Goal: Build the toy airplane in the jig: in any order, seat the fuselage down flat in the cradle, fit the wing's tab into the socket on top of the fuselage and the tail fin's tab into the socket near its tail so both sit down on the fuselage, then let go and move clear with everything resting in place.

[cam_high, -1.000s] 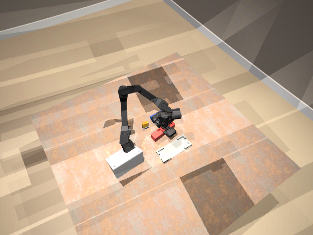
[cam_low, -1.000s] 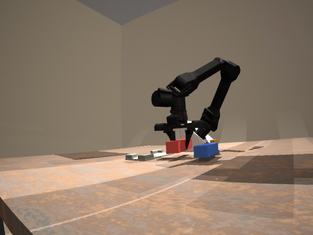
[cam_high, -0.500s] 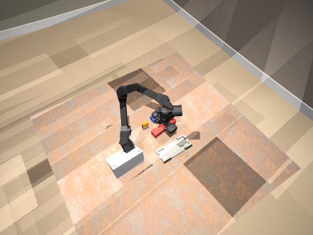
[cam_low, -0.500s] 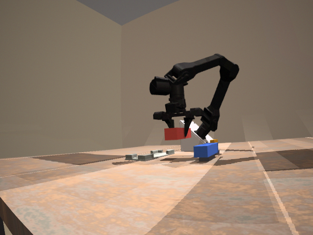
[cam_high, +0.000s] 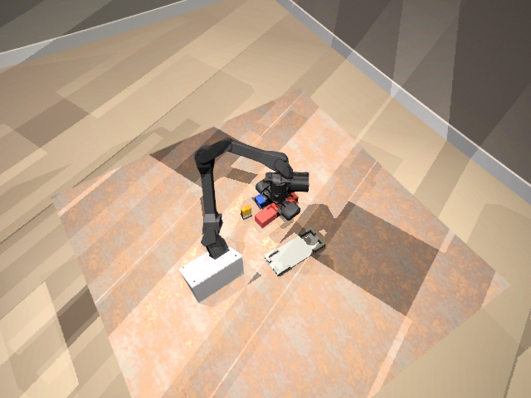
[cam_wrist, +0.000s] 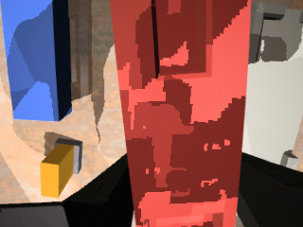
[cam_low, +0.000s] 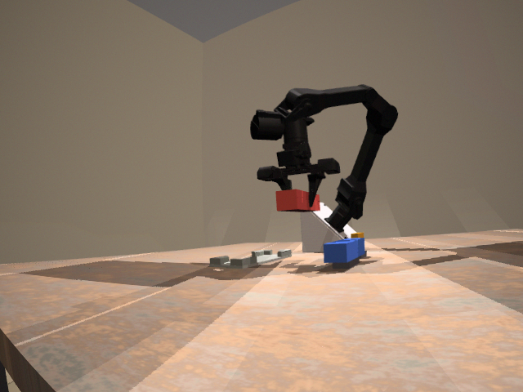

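The red fuselage [cam_high: 265,216] [cam_low: 290,200] [cam_wrist: 182,118] is held level above the table, with a socket recess in its top. My gripper [cam_high: 280,204] [cam_low: 300,196] [cam_wrist: 174,155] is shut on it, one finger on each side. The pale grey jig cradle [cam_high: 291,255] [cam_low: 242,262] [cam_wrist: 272,106] lies on the table, with nothing in it, beside and below the fuselage. The blue wing [cam_high: 260,201] [cam_low: 341,251] [cam_wrist: 33,71] lies on the other side, partly hidden by the arm in the top view. The small yellow tail fin [cam_high: 246,211] [cam_low: 357,234] [cam_wrist: 57,172] is near the wing's end, with a grey part at its base.
The arm's white base block [cam_high: 216,274] [cam_low: 310,236] stands on the table beyond the jig and parts in the exterior view. The wing and tail fin are close together on one side of the held fuselage; the jig's raised corner walls are on the other.
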Robot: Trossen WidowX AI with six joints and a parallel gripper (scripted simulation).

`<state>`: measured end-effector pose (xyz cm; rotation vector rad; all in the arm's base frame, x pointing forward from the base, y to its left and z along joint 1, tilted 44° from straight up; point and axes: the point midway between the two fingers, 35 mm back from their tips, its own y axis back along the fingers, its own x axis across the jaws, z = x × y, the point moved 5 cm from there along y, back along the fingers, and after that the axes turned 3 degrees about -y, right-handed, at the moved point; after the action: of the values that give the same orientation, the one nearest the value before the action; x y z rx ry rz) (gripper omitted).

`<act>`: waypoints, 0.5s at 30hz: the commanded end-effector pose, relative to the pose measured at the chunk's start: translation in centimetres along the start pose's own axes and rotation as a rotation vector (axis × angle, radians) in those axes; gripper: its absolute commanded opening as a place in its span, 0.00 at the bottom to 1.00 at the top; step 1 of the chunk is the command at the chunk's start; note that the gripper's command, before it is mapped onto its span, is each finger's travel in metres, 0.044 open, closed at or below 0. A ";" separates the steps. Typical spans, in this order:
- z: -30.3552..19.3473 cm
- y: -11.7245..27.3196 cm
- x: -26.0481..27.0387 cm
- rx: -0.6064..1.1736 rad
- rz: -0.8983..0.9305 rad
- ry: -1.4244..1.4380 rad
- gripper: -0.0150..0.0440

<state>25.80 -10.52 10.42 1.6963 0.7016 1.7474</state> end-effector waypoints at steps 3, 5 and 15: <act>-0.2 1.1 0.0 -0.002 -0.003 0.004 0.25; -0.1 1.0 -0.4 -0.003 -0.003 0.001 0.25; 0.4 0.0 -3.3 -0.003 -0.006 -0.023 0.25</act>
<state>26.07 -12.26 9.02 1.7138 0.6927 1.7286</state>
